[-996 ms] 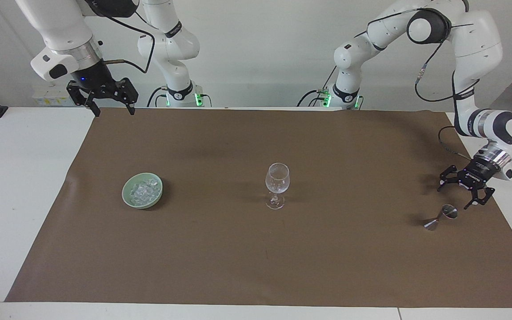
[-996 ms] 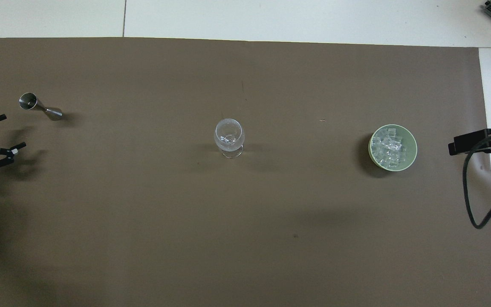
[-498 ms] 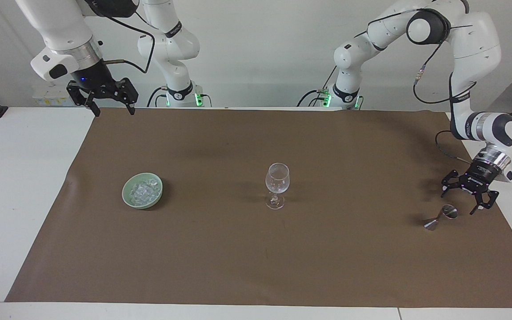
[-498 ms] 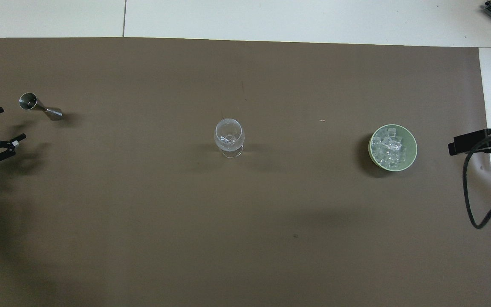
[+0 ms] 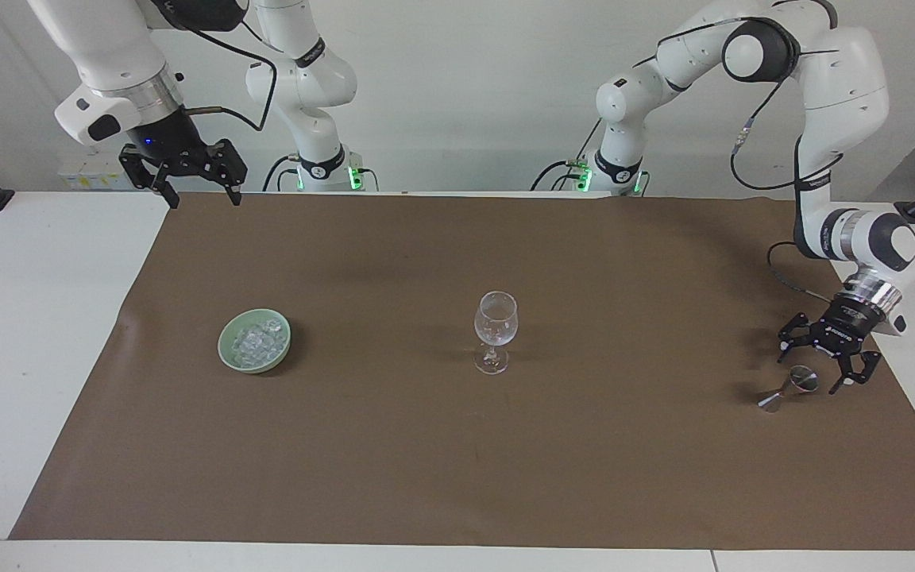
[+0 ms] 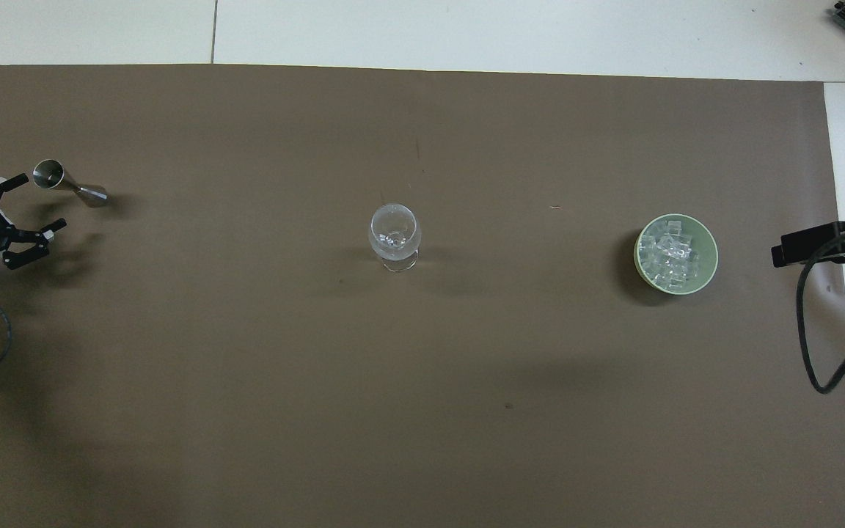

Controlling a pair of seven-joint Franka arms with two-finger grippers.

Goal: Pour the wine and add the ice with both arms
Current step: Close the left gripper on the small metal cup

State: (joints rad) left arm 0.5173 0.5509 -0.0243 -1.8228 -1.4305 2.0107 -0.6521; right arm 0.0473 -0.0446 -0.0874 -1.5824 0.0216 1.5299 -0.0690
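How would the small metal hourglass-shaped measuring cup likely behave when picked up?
The small metal hourglass-shaped measuring cup looks rigid and light. Its smooth, shiny, tapered walls may slip in the open left gripper. It stands tall on a narrow base, so a nudge could probably tip it.

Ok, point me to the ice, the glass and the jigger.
ice (image 6: 670, 257): overhead view, middle of the heap in the bowl
glass (image 5: 496, 320): facing view, side of its bowl
jigger (image 5: 803, 379): facing view, open upper cup
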